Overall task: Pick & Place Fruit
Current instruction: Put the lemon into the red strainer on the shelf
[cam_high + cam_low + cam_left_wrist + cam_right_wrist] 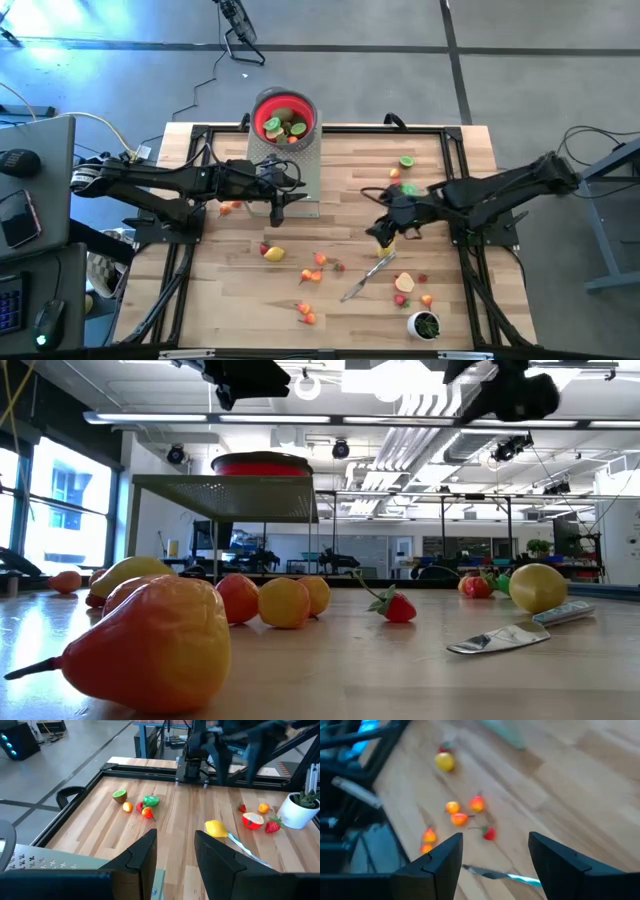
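Small toy fruit lie scattered on the wooden table: a lemon (273, 253), orange pieces (320, 260), a halved apple (404, 284) and a lime half (406, 161). More fruit fills the red bowl (285, 118), which stands on a perforated metal stand (305, 170). My left gripper (277, 208) hangs open beside the stand's near edge, nothing between its fingers (142, 855). My right gripper (385, 230) is open above the table's middle, over a second lemon (216, 828) that rests on the wood. Its wrist view shows the knife on the table between the fingers (442, 862).
A silver knife (368, 277) lies near the middle right, its handle next to the lemon. A small white cup with green contents (424, 324) stands at the near right. A black frame (455, 170) runs around the tabletop.
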`<action>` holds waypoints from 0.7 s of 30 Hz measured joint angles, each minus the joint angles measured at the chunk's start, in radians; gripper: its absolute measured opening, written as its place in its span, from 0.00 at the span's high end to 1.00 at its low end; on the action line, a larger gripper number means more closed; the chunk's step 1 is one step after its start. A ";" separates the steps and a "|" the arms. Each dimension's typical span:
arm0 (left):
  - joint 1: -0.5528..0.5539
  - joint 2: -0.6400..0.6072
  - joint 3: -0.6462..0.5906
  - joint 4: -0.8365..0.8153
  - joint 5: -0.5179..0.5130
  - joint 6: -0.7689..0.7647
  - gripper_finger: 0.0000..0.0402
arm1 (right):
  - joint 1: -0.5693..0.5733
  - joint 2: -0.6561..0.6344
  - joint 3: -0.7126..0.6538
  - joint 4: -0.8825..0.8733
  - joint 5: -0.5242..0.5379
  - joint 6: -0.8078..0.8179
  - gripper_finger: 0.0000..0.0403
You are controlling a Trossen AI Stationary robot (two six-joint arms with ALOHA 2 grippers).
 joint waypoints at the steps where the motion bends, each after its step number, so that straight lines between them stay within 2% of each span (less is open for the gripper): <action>1: 0.000 0.000 0.000 0.000 0.000 0.000 0.69 | 0.001 -0.015 0.000 -0.021 0.019 0.024 0.46; 7: 0.000 0.000 0.000 0.002 0.000 0.000 0.69 | 0.000 -0.067 0.000 -0.031 0.162 0.067 0.46; 17: 0.000 0.000 0.000 0.015 -0.012 0.000 0.69 | -0.003 -0.020 0.000 0.019 0.140 -0.029 0.46; 21: 0.000 0.000 0.000 0.042 -0.012 0.000 0.69 | -0.017 0.002 0.000 0.034 0.139 -0.197 0.46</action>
